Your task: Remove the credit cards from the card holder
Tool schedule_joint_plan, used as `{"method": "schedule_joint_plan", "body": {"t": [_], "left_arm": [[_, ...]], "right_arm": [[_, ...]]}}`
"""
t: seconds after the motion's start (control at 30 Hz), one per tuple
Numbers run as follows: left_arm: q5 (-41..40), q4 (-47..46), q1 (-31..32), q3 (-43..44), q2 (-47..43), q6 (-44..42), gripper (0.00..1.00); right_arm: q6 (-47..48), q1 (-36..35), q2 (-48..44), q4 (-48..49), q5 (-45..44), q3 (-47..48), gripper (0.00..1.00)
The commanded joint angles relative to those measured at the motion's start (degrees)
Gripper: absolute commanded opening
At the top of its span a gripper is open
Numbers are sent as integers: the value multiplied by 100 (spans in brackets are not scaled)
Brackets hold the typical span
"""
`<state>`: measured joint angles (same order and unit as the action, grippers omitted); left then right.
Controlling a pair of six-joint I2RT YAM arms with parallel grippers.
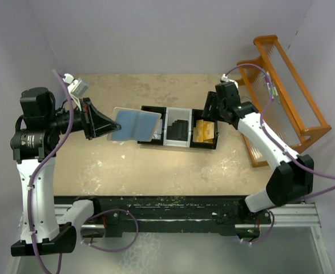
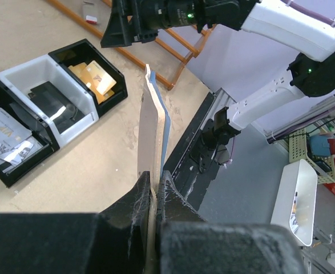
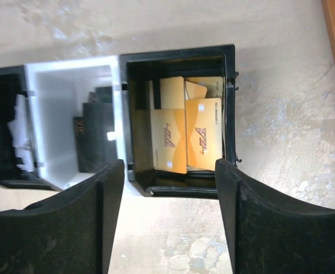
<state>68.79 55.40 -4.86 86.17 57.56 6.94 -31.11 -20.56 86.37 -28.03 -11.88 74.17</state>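
My left gripper (image 1: 111, 127) is shut on the edge of the card holder (image 1: 136, 125) and holds it above the table, its pale blue-grey face up, just left of the black tray (image 1: 207, 147). In the left wrist view the card holder (image 2: 149, 131) stands edge-on, rising from the closed left gripper (image 2: 154, 184). I cannot tell whether any card sits inside it. Gold credit cards (image 3: 184, 140) lie in the tray's right compartment. Above them hovers my right gripper (image 3: 168, 168), open, with nothing between its fingers.
The tray's white middle compartment (image 3: 70, 97) holds black cards, and its left compartment holds grey cards (image 2: 1, 134). An orange wooden rack (image 1: 287, 85) stands at the table's right side, close behind the right arm. A white bin (image 2: 295, 194) sits off the table.
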Motion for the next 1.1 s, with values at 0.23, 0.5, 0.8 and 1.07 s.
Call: {"method": "schedule_joint_plan", "body": {"t": [0.23, 0.5, 0.8, 1.07], "left_arm": [[511, -624, -23, 323, -48, 557, 0], [1031, -1573, -23, 272, -127, 1352, 0], [1720, -3638, -23, -262, -421, 3066, 0], [1742, -4485, -23, -514, -425, 3902, 0]], "right_arm": [[-255, -327, -1496, 574, 1117, 213, 80], [-608, -989, -2176, 2257, 3156, -266, 85], [-1681, -1114, -2944, 5570, 5695, -1793, 85], [-1968, -1842, -2925, 6840, 6002, -2024, 79]]}}
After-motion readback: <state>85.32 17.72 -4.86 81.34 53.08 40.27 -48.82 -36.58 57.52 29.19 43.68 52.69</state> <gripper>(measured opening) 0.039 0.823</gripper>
